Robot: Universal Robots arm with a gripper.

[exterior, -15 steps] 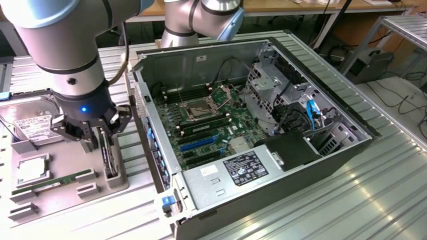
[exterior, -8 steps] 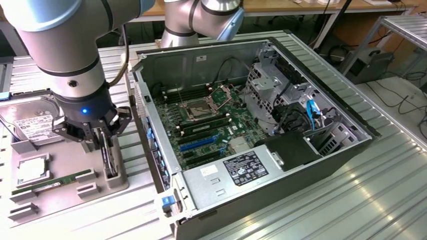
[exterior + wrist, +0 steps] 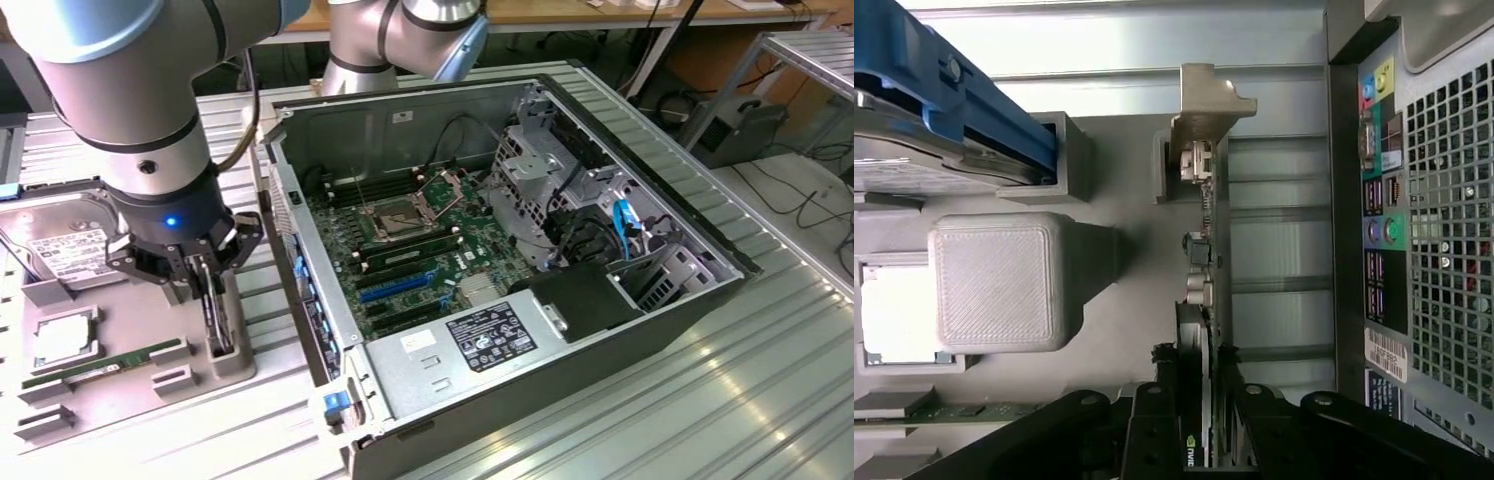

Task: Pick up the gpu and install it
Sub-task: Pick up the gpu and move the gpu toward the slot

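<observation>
- The hand (image 3: 210, 285) of the arm (image 3: 134, 90) is seen lowered over a grey fixture tray (image 3: 127, 310) at the lower left of the exterior view.
- The gpu (image 3: 218, 325) is seen standing on its long edge in a slot at the tray's edge nearest the computer case (image 3: 400, 120), at the exterior view's left, just beside the case's rear wall.
- In the wrist view, the card is shown edge-on, running straight away from the camera, with its far end seated against a grey upright post of the tray.
- The hand's fingers (image 3: 1154, 425) are pressed against the card's two faces, one on each side, so the hand is clamped on the gpu, which is still seated in its slot.
- The case is laid on its side on the ribbed metal bench (image 3: 694, 400), with its side panel off and the green motherboard (image 3: 414, 250) exposed at the centre of the exterior view.
- A silver hard drive (image 3: 60, 245) with a white label is held at the tray's far end, at the left edge of the exterior view.
- A slim green memory stick (image 3: 114, 362) is seen lying in the tray's near part, well apart from the hand.
</observation>
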